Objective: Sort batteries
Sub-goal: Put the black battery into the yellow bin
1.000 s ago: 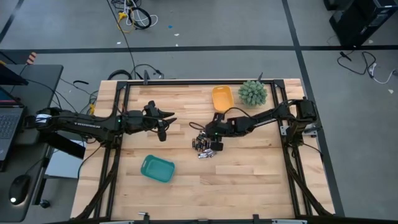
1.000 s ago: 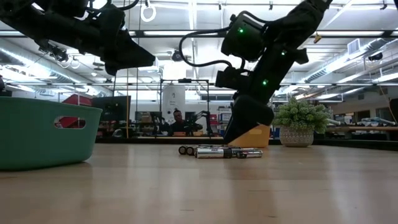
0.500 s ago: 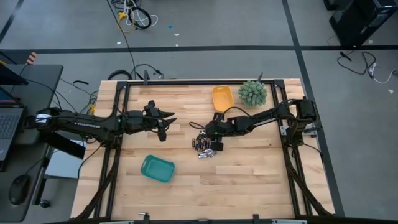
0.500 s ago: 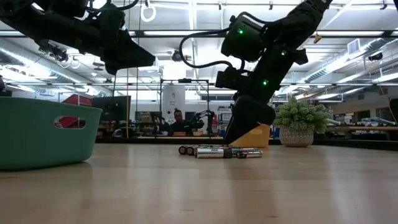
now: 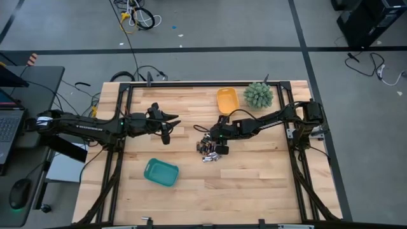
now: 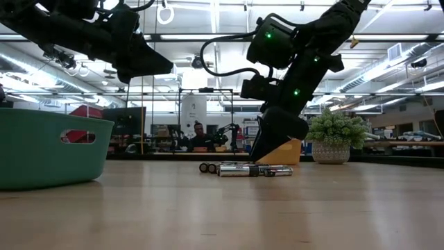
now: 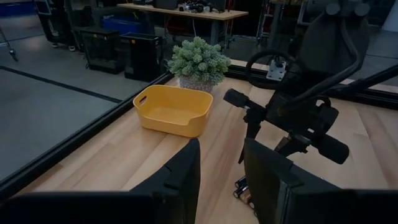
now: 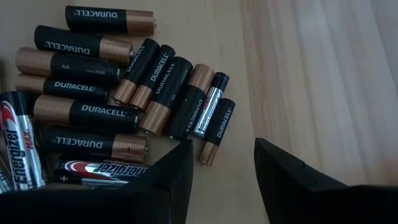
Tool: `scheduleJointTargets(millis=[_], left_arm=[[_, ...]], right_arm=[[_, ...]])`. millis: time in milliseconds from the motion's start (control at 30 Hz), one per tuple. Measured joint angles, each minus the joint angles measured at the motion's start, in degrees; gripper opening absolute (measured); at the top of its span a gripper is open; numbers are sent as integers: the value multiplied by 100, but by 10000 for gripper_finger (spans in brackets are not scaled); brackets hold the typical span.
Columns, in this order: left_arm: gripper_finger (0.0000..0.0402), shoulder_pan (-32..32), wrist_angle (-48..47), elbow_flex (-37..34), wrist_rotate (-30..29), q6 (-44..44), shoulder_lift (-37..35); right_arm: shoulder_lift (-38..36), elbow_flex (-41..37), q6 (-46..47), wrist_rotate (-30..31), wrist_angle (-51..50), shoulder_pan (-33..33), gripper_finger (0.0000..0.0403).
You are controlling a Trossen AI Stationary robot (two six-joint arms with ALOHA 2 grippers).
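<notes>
Right gripper (image 8: 221, 171): you had it low over the batteries (image 8: 106, 106), near the middle of the table (image 5: 254, 172); its fingers (image 8: 177, 168) stood partly open with bare wood between them, gripping nothing.
Batteries: they lay loose in a heap on the wood, just beyond the right fingertips and mostly off to one side; the nearest small cell sat just past the gap, and you were touching none that could be seen.
Battery kinds: most were black with copper ends, a few silvery-grey at the heap's edge.
Left gripper (image 7: 221, 168): you held it raised above the table, well apart from the heap; its fingers (image 7: 180, 171) stood partly open with a clear gap, empty.
Yellow tray (image 7: 172, 111): it sat ahead of the left fingers, beside the plant (image 7: 199, 60), with nothing seen inside.
Teal tray (image 5: 160, 172): it sat on the near side of the table, well apart from both grippers.
</notes>
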Motion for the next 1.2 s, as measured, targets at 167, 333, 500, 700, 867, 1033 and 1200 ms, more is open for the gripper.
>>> scheduleJointTargets(millis=[167, 333, 500, 700, 867, 1033, 1200], left_arm=[[119, 0, 0, 0, 0, 2, 0], [119, 0, 0, 0, 0, 2, 0], [119, 0, 0, 0, 0, 2, 0], [119, 0, 0, 0, 0, 2, 0], [119, -2, 0, 0, 0, 2, 0], [119, -2, 0, 0, 0, 1, 0], [119, -2, 0, 0, 0, 0, 0]], right_arm=[[0, 0, -20, 0, 0, -2, 156], [0, 0, -18, 0, 7, -2, 156], [0, 0, 94, 0, 70, -2, 156], [0, 0, 92, 0, 84, -2, 156], [0, 0, 175, 0, 83, -2, 156], [0, 0, 120, -46, 85, -13, 156], [0, 0, 149, -48, 83, -35, 156]])
